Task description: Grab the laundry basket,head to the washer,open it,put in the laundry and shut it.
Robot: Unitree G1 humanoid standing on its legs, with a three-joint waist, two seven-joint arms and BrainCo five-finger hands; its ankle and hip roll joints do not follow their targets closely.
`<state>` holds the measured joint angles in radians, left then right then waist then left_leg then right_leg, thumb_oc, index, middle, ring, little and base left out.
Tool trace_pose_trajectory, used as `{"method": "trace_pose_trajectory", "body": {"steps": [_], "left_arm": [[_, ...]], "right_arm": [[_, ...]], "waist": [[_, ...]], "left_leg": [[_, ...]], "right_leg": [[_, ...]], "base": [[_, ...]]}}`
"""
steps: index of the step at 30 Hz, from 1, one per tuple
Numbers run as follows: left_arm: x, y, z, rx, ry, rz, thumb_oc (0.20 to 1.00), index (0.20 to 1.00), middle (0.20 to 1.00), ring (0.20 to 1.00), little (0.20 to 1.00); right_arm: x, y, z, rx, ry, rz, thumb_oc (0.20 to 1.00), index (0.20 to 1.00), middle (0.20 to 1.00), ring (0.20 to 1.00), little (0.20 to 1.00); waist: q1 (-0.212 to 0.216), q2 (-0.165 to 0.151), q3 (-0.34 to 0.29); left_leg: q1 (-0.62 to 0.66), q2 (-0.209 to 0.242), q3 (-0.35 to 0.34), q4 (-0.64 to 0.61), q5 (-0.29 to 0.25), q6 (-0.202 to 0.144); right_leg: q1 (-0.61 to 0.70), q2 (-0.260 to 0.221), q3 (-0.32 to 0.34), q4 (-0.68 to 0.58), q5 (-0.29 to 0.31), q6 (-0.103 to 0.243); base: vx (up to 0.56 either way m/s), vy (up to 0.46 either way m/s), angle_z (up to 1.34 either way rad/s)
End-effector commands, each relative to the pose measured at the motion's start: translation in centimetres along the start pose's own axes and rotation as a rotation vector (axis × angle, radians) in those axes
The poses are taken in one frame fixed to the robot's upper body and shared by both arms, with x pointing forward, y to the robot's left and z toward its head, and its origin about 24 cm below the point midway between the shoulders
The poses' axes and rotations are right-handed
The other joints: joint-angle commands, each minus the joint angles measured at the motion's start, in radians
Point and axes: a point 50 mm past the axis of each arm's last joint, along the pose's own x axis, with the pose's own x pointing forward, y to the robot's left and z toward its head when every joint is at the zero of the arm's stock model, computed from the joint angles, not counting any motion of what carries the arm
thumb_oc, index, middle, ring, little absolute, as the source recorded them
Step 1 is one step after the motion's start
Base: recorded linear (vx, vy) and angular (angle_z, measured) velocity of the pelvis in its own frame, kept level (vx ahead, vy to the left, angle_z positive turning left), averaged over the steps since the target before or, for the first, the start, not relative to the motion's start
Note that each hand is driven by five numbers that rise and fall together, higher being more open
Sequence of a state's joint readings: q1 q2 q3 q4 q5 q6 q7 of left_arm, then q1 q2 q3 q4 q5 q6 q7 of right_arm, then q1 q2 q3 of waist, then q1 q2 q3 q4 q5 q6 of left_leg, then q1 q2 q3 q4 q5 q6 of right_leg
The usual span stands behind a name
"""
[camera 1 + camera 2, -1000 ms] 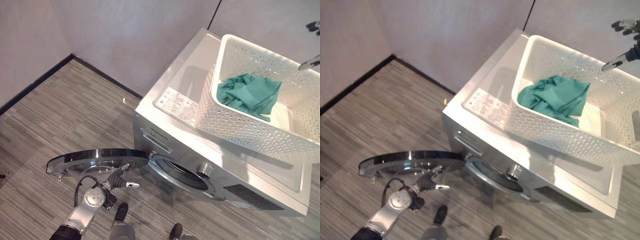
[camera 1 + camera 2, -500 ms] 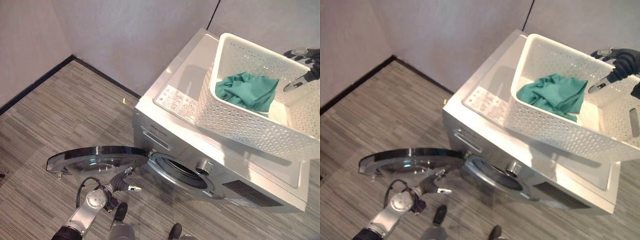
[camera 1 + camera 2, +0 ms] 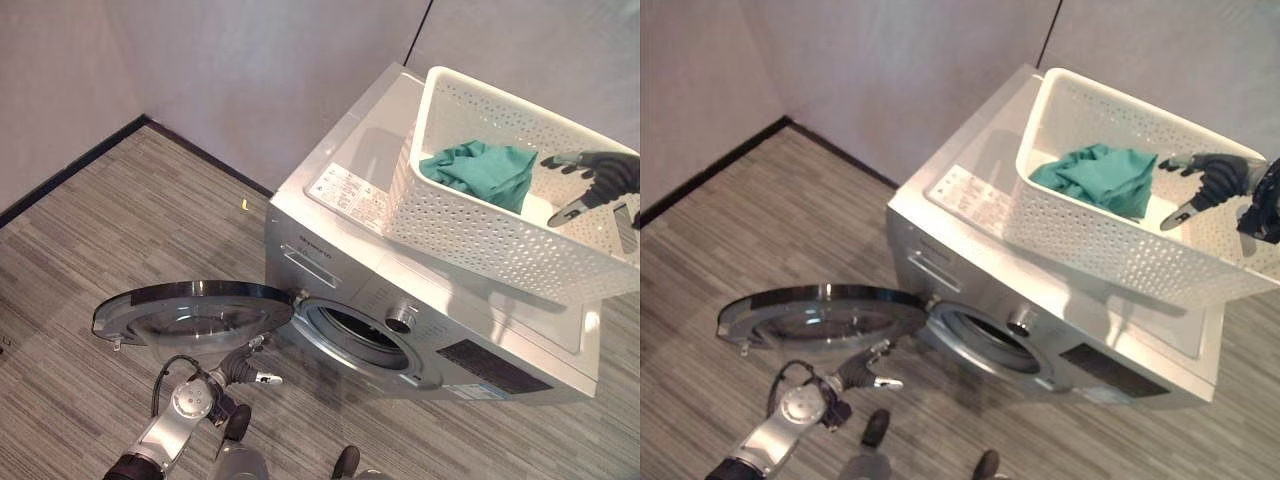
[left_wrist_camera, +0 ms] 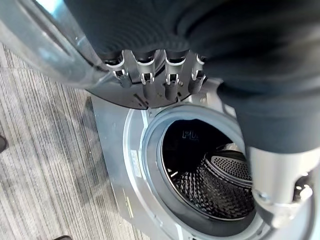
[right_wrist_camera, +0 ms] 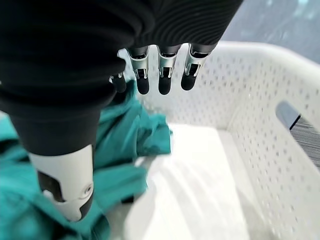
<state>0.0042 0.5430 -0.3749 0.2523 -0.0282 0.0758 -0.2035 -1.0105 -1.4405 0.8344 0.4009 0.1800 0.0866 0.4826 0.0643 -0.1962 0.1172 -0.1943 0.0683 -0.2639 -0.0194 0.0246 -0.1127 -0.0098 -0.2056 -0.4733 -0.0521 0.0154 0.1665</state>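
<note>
1. Atop the washer (image 3: pixel 420 270) sits the white laundry basket (image 3: pixel 480 235), green laundry (image 3: pixel 480 172) inside.
2. Over the basket hangs the right hand (image 3: pixel 1212 180), fingers relaxed, holding nothing.
3. Below the washer's open door (image 3: pixel 195 310), the left hand (image 3: pixel 243 368) hangs with fingers loosely apart.

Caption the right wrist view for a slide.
Right hand, fingers relaxed, hovers over teal cloth inside the white laundry basket.

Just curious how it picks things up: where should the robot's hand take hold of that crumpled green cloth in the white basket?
Probably from above: the crumpled green cloth lies heaped in the open-topped white perforated plastic basket, so its raised folds nearest the open right hand look easiest to pinch.
</note>
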Motion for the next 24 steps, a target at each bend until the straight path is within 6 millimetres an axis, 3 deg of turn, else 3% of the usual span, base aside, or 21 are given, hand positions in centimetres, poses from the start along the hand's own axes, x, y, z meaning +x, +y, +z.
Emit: {"method": "trace_pose_trajectory", "body": {"steps": [1,4,11,19,21,24], "left_arm": [[-0.4,1.0,1.2,0.039,-0.056,0.016,1.0,1.0,1.0,1.0,1.0],[-0.5,1.0,1.2,0.035,-0.057,0.016,1.0,1.0,1.0,1.0,1.0],[-0.3,1.0,1.8,0.014,-0.086,0.023,1.0,1.0,1.0,1.0,1.0],[0.2,1.0,2.4,-0.006,-0.113,0.04,1.0,1.0,1.0,1.0,1.0],[0.3,0.9,2.5,-0.013,-0.12,0.036,1.0,1.0,1.0,1.0,1.0],[0.4,0.7,2.8,-0.019,-0.129,0.028,1.0,1.0,1.0,1.0,1.0]], "right_arm": [[-0.8,-2.5,1.0,-0.018,-0.02,-0.091,1.0,1.0,1.0,1.0,1.0],[0.2,-1.8,1.2,-0.013,-0.017,-0.068,1.0,1.0,1.0,1.0,1.0],[2.0,-2.1,2.1,0.001,-0.008,-0.083,1.0,1.0,1.0,1.0,1.0],[3.8,-2.6,2.8,0.023,0.025,-0.13,1.0,1.0,1.0,1.0,1.0],[4.2,-2.0,2.5,0.025,0.042,-0.114,1.0,1.0,1.0,1.0,1.0],[5.4,0.7,1.6,0.034,0.08,-0.025,1.0,1.0,1.0,1.0,1.0]], "waist": [[0.057,-0.024,-0.009],[0.072,-0.021,-0.011],[0.103,-0.004,-0.015],[0.131,0.012,-0.017],[0.138,0.013,-0.013],[0.15,0.007,-0.006]], "left_leg": [[0.04,0.031,-0.015,-0.063,-0.046,0.055],[0.039,0.041,-0.014,-0.067,-0.062,0.05],[-0.023,0.024,-0.013,-0.068,-0.044,0.044],[-0.039,-0.018,-0.008,-0.068,-0.037,0.05],[-0.038,-0.021,-0.012,-0.068,-0.036,0.05],[-0.051,-0.026,-0.03,-0.068,-0.031,0.048]], "right_leg": [[-0.006,-0.018,0.012,0.201,-0.046,0.008],[0.001,-0.002,0.021,0.175,-0.073,0.012],[-0.012,0.009,0.028,0.084,-0.064,0.01],[-0.021,-0.018,0.031,0.067,-0.049,0.014],[-0.016,-0.02,0.025,0.071,-0.055,0.012],[-0.011,-0.017,0.003,0.068,-0.062,0.009]], "base": [[0.05,-0.045,0.0],[-0.01,-0.013,0.01],[-0.06,0.019,0.0],[-0.04,0.055,-0.07],[0.0,0.0,0.0],[0.0,-0.021,0.04]]}}
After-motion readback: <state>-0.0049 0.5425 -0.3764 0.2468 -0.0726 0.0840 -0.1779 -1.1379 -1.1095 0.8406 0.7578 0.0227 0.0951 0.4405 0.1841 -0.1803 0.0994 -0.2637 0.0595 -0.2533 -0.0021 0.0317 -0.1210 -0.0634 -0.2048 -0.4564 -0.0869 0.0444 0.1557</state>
